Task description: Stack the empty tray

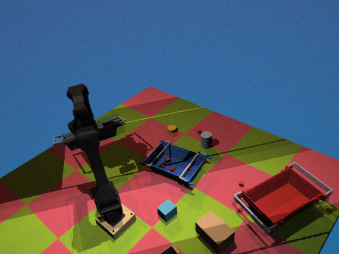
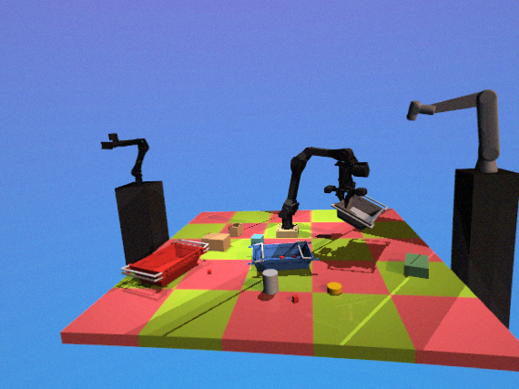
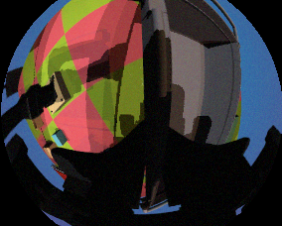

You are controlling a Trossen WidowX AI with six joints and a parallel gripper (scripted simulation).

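The loaded blue tray point(image 1: 185, 152) point(image 2: 282, 265) stands on the table with several small red blocks inside. Its two wire bars, one bar point(image 1: 160, 153) and the other bar point(image 1: 190, 165), both lie across its top. My gripper point(image 2: 347, 205) point(image 3: 150, 124) is shut on one long wall of the empty grey tray point(image 2: 355, 220) point(image 3: 189, 74). The grey tray hangs tilted in the air, off to the side of the blue tray and clear of the table. Its own wire bars stick out at its ends. The fingertips are dark and partly hidden in the wrist view.
A red tray point(image 1: 285, 194) point(image 2: 168, 265) stands apart. A grey cylinder point(image 1: 206, 140) point(image 2: 270, 282) and yellow disc point(image 1: 172, 128) point(image 2: 334, 288) are near the blue tray. A cyan cube point(image 1: 167, 210), brown box point(image 1: 214, 231), green block point(image 2: 416, 266) and loose red blocks also lie about.
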